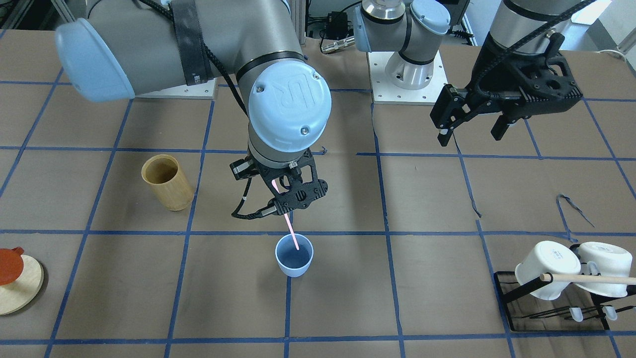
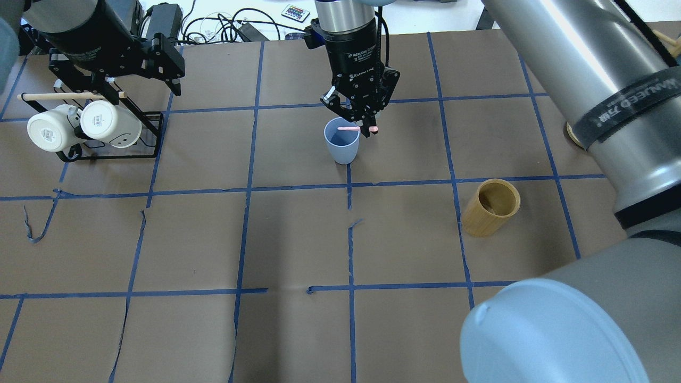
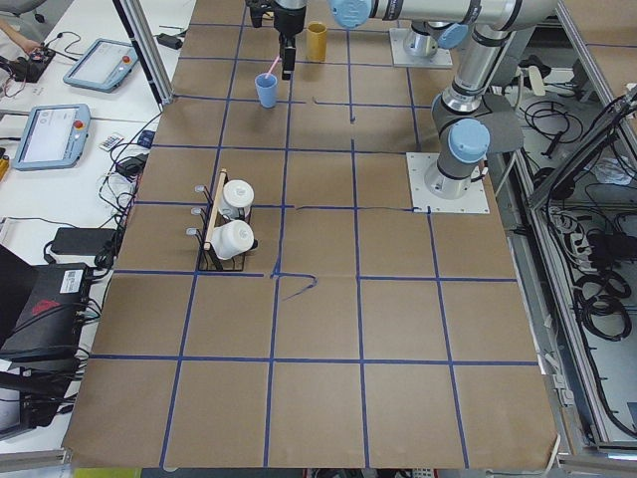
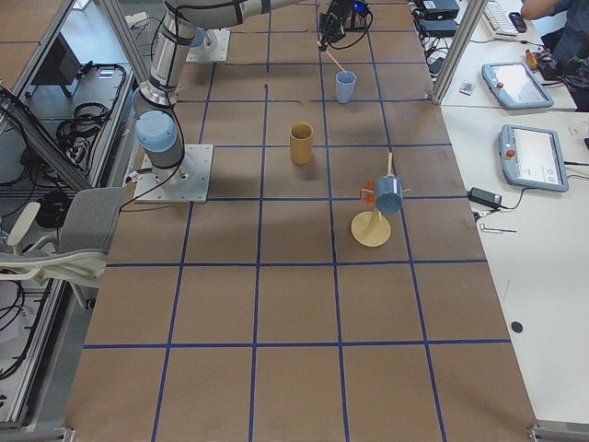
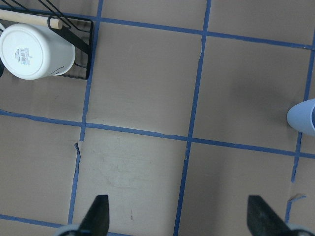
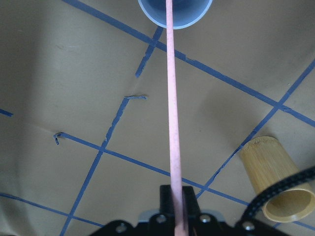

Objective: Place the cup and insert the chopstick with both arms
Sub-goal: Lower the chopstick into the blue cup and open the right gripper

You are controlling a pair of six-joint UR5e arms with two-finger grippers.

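The light-blue cup [image 1: 294, 258] stands upright on the brown table near its middle; it also shows in the overhead view [image 2: 341, 144]. My right gripper [image 1: 287, 203] hangs just above and behind it, shut on the pale-pink chopstick [image 1: 292, 233]. The stick slants down, and its lower end is inside the cup's mouth. The right wrist view shows the chopstick [image 6: 172, 108] running from the jaws to the cup [image 6: 174, 12]. My left gripper [image 1: 471, 133] is open and empty, held high above the table off to the cup's side. Its spread fingertips [image 5: 98, 216] frame bare paper.
A tan bamboo holder [image 1: 166, 181] stands upright on the right arm's side of the cup. A black rack [image 1: 551, 318] with two white mugs [image 1: 546, 268] and a wooden rod stands below the left gripper's side. A round wooden base [image 1: 17, 288] with a red piece stands well in from the table edge.
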